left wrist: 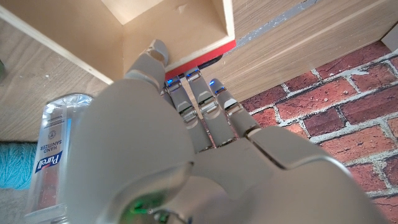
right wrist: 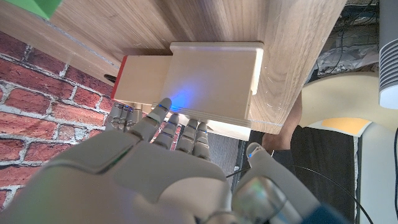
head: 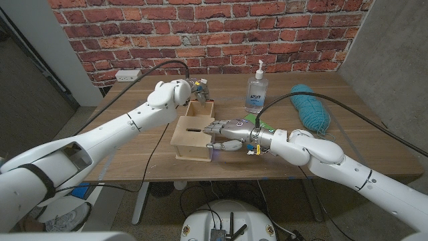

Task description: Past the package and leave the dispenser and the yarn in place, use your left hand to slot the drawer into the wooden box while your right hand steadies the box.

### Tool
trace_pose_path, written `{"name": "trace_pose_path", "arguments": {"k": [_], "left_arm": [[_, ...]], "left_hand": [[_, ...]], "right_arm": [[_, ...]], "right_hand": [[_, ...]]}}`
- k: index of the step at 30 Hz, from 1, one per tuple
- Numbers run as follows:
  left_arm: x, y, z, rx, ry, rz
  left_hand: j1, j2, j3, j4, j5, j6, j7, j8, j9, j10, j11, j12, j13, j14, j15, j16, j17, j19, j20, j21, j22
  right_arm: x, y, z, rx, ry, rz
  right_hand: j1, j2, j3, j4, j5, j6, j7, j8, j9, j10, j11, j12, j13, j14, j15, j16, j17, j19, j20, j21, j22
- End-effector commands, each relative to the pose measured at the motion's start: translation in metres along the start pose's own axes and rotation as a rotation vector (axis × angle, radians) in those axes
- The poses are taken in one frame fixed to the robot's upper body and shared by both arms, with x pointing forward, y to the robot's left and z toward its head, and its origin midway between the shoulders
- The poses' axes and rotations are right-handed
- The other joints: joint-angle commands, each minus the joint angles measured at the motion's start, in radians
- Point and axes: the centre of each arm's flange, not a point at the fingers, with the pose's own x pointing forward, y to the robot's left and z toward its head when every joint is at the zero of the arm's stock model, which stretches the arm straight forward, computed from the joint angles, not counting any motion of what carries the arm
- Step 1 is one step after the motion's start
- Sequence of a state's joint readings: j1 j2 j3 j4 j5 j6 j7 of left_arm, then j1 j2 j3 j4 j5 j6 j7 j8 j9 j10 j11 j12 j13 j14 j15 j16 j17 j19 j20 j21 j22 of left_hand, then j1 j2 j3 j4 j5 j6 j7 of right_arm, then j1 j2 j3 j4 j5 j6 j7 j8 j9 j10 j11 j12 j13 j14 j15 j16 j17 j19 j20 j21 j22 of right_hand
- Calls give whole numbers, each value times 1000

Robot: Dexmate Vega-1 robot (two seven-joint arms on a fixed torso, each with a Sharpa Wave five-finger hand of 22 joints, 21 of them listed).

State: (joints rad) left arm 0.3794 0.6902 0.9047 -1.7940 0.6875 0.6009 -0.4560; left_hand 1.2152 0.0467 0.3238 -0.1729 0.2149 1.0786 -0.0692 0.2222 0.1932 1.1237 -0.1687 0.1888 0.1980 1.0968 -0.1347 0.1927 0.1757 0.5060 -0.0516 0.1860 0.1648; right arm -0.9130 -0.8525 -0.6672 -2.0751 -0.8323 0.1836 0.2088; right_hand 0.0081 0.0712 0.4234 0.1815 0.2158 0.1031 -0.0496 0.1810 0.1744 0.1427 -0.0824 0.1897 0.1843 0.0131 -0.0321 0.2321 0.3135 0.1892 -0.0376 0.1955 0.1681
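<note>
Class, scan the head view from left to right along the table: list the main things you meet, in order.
Left hand on the drawer → wooden box → right hand against the box → sanitizer dispenser → teal yarn.

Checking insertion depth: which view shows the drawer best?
Right wrist view: the drawer, red-ended, sticks out of the wooden box. Left wrist shows just its open inside and red end; head view has it small in front of the left hand.

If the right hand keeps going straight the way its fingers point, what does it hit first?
The wooden box. The right hand points toward the robot's left, fingertips already at the box's side; whether they touch is hard to tell.
</note>
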Motion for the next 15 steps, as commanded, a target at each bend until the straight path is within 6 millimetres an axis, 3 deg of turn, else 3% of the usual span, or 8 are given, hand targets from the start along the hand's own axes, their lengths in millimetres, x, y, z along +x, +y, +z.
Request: {"name": "trace_pose_path", "arguments": {"k": [1,15], "left_arm": [[-1,-6,0,-20,12,-19],[-2,-7,0,-36,16,-39]], "left_hand": [[34,38,-5,2,6,16,9,3,4,31,-29,6,1,69,-110,10,10,-4,-148,1,3],[35,38,-7,2,6,17,8,3,4,30,-29,6,1,69,-110,10,10,-4,-148,1,3]], "right_arm": [[1,1,0,6,-1,6],[1,1,-1,9,0,10]], "right_hand": [[-13,110,4,5,6,8,2,7,3,8,3,3,2,6,-88,6,3,2,-103,-3,0],[-14,110,2,5,6,9,4,7,3,7,5,3,2,8,-85,6,5,3,-101,-3,0]]}}
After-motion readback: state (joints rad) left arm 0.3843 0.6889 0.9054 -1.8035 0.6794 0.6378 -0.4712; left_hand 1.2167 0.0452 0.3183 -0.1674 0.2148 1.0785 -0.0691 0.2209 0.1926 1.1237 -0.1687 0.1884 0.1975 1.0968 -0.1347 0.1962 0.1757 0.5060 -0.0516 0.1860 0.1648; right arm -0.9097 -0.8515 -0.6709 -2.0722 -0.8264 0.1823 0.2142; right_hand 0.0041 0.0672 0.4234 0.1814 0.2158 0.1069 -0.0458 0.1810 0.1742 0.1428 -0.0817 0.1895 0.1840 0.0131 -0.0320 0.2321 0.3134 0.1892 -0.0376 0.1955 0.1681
